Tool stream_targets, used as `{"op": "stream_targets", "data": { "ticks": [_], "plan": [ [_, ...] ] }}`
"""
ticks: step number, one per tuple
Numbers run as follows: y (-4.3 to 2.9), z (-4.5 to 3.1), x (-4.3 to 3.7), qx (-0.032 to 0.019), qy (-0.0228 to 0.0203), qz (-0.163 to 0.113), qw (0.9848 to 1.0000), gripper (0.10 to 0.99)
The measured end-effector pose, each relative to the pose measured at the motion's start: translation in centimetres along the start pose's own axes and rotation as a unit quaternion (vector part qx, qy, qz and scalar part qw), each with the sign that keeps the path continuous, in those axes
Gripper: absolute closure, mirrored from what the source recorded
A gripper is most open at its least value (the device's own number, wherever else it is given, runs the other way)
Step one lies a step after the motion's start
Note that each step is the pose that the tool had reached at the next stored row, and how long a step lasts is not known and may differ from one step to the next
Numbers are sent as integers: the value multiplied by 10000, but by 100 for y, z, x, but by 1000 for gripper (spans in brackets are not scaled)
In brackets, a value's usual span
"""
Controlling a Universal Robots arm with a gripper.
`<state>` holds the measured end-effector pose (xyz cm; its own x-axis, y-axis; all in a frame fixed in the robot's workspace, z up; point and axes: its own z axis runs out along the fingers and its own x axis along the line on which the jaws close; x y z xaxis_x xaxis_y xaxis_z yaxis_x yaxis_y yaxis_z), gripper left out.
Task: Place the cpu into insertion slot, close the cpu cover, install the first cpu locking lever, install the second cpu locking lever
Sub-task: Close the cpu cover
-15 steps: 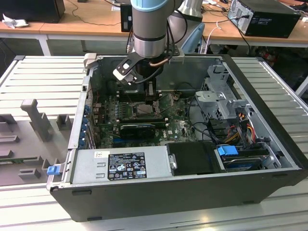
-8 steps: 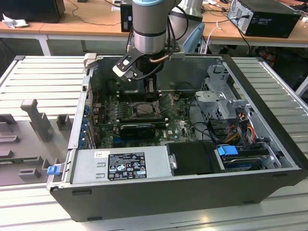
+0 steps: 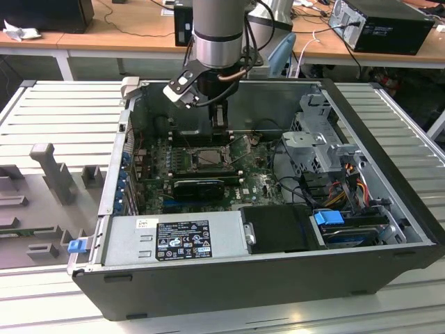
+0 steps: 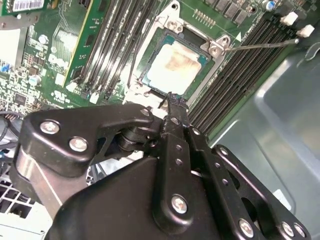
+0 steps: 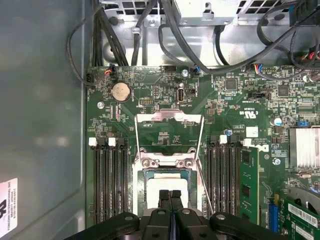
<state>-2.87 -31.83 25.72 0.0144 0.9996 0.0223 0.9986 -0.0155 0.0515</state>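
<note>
I see the cpu (image 5: 167,181) in the insertion slot (image 5: 143,185). The cpu cover (image 5: 170,117) lies open, levers (image 5: 202,140) undone (plenty left), and my gripper (image 5: 170,192) is pinched closed, empty.

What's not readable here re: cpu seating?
1. First wrist view: the near edge of the cpu and of the insertion slot is hidden behind the fingers.
2. Second wrist view: whether the gripper touches the cpu cannot be told; its tip overlaps the slot's edge.
3. Exterior view: the slot is too small to show how the cpu sits.
</note>
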Motion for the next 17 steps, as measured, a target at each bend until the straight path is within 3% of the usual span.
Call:
{"op": "stream_targets", "data": {
  "ticks": [2,6,9,17],
  "plan": [
    [46,2,0,1,0,0,10000,980],
    [50,-59,2,0,1,0,10000,980],
    [91,-58,2,1,0,0,10000,980],
    [114,-124,5,0,1,1,10000,980]
  ]
}}
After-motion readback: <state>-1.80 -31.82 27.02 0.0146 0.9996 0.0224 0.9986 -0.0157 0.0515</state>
